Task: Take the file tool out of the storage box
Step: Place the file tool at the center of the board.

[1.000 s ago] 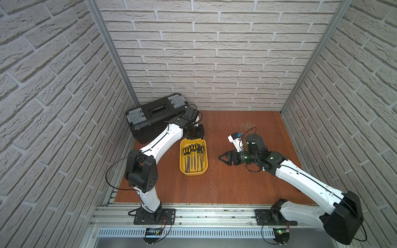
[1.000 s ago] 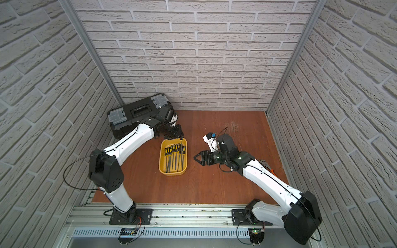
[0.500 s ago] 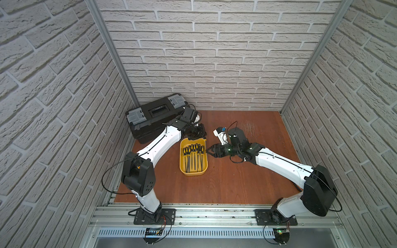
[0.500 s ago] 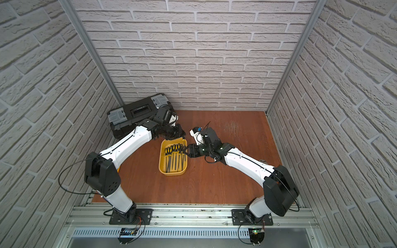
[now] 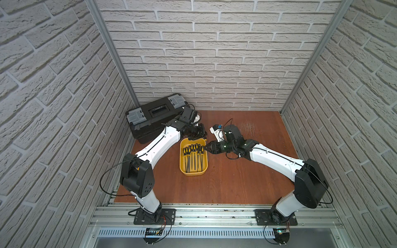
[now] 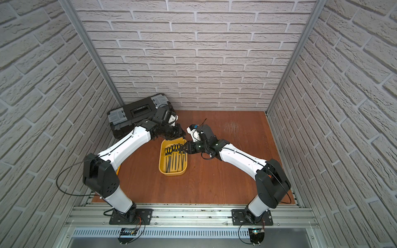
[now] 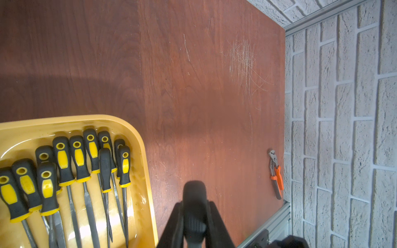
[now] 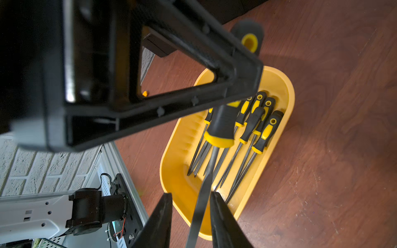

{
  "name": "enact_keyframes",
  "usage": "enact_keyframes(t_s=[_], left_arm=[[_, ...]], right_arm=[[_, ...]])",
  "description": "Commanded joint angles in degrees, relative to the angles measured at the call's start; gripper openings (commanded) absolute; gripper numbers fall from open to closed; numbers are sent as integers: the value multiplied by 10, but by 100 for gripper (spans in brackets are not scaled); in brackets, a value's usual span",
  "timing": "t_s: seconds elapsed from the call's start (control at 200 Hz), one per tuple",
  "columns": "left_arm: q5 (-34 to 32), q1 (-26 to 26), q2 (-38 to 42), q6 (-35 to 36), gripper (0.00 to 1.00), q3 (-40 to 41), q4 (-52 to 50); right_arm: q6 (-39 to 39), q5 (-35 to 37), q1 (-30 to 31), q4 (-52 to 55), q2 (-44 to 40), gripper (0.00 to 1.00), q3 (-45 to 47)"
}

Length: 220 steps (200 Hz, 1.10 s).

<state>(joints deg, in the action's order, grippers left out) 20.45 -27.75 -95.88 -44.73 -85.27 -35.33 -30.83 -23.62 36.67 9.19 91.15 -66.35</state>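
White brick-pattern walls are enclosing a scratched red-brown wood worktop, with a black toolbox sitting in its far left corner. The left gripper is clenching a file by its black, yellow-collared handle, holding it raised over the far end of the yellow box lying left of centre, where more files are resting. The right gripper is straddling the dark flat blade, jaws apart.
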Motion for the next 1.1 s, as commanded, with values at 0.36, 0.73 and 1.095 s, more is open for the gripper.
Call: enact_keyframes(t_s=[0.36,0.73,1.095], left_arm=[[8,7,29,-3,17,9,15],[8,7,32,-5,17,14,18],[8,10,30,-5,26,16,18]], right_arm=[[4,-7,4,-23,4,21,-4],[5,-7,4,-19,3,13,-4],[8,-2,4,-14,-3,10,-4]])
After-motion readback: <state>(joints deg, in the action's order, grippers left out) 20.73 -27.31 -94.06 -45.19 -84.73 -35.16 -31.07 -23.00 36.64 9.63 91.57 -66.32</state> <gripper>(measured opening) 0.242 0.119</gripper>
